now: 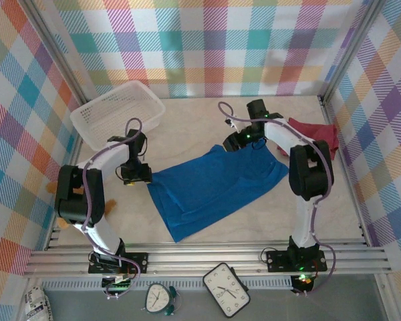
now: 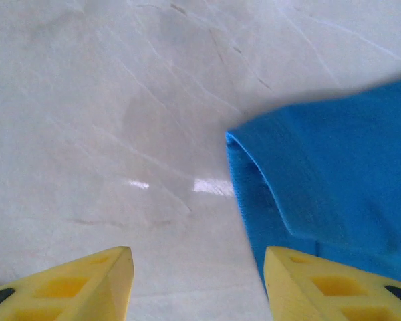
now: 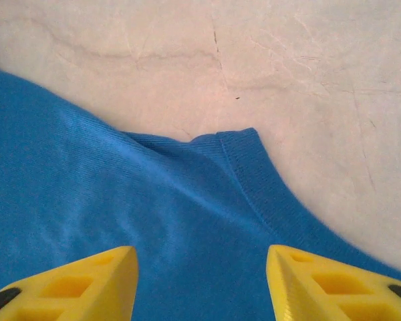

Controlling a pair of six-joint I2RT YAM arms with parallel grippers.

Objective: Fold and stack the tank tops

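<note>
A bright blue tank top (image 1: 214,187) lies spread flat in the middle of the table. A dark red tank top (image 1: 315,134) lies crumpled at the back right. My left gripper (image 1: 135,175) hovers at the blue top's left corner (image 2: 334,174), open, with bare table between its yellow fingers (image 2: 100,281). Over the blue top's far edge, my right gripper (image 1: 239,142) stands open. Its yellow fingers (image 3: 321,281) straddle the blue cloth (image 3: 154,214) near a ribbed strap end (image 3: 240,144); nothing is pinched.
A white mesh basket (image 1: 117,111) stands at the back left. Plaid walls close in the table on three sides. A metal rail (image 1: 207,257) runs along the near edge, with clocks (image 1: 226,289) below it.
</note>
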